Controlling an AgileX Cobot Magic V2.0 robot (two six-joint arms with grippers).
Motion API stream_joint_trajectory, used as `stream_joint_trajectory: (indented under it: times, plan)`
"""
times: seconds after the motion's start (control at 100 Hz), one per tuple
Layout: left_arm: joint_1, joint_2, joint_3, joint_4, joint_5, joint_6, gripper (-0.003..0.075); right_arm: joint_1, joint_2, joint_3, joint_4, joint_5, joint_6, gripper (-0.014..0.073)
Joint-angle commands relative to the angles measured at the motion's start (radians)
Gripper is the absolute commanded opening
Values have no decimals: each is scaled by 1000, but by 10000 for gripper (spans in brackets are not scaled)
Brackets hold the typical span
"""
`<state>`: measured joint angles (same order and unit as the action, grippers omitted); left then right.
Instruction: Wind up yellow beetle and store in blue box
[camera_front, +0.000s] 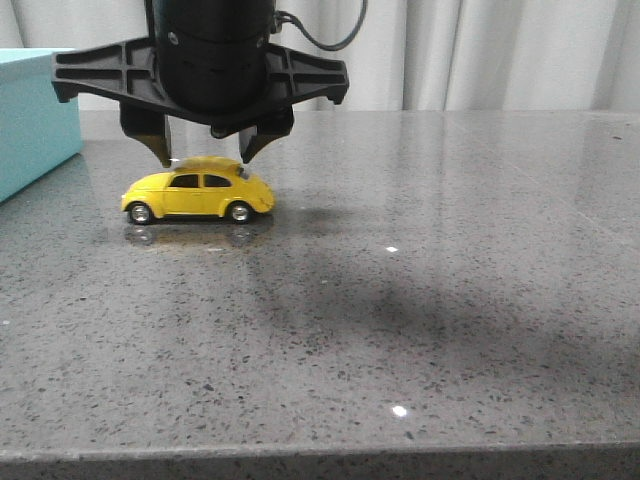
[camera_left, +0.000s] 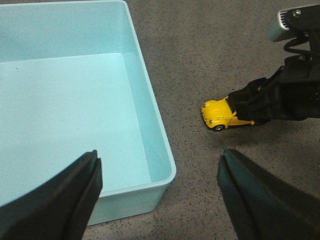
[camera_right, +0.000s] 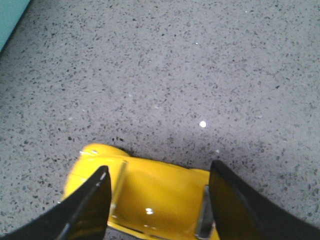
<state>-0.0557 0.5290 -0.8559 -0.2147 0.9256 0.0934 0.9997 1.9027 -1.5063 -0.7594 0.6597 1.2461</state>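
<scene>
We see the right gripper (camera_front: 204, 152) parted, straddling the roof of the yellow beetle (camera_front: 198, 195), which stands on the table (camera_front: 420, 300) beside the blue box (camera_left: 75, 100). The left gripper (camera_left: 160, 195) hangs wide open, empty.

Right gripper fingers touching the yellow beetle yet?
Cannot tell. In the front view the right gripper is open with its tips level with the yellow beetle roof. The right wrist view shows fingers straddling the roof, with neither contact nor a gap plain.
</scene>
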Motion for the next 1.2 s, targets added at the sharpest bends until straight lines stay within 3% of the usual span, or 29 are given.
stream_joint_trajectory:
  times: [0.0, 1.19]
  plan:
    - [-8, 14, -34, -21, -65, -2, 482, 3, -41, -32, -46, -18, -5, 437]
    - [-8, 14, -34, -21, -65, -2, 482, -1, -32, -26, -14, 122, -143, 437]
